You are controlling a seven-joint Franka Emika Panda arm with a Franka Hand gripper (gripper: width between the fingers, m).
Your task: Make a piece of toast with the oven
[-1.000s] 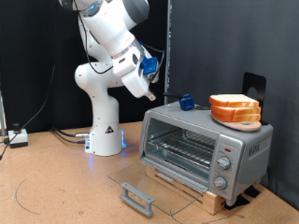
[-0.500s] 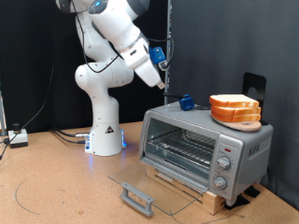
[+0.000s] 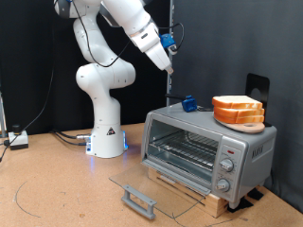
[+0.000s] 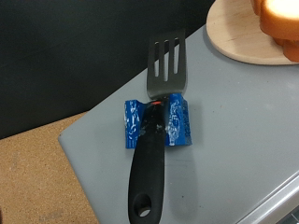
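My gripper (image 3: 169, 68) hangs high above the oven (image 3: 208, 148), empty as far as I can see.

Its finger gap is too small to judge. The door lies open; the stack of bread slices sits on a light wooden board (image 3: 238, 121) on top, cropped in my wrist view. A black spatula (image 4: 156, 123) rests in a blue holder (image 4: 159, 122) beside it.

A brown bench (image 3: 57, 189) carries the white robot base (image 3: 106, 140), some cables (image 3: 28, 142) at the exterior view's left, and a wooden slat base (image 3: 204, 197) under the oven (image 3: 210, 142), whose open glass door (image 3: 151, 189) lies down against the bench.
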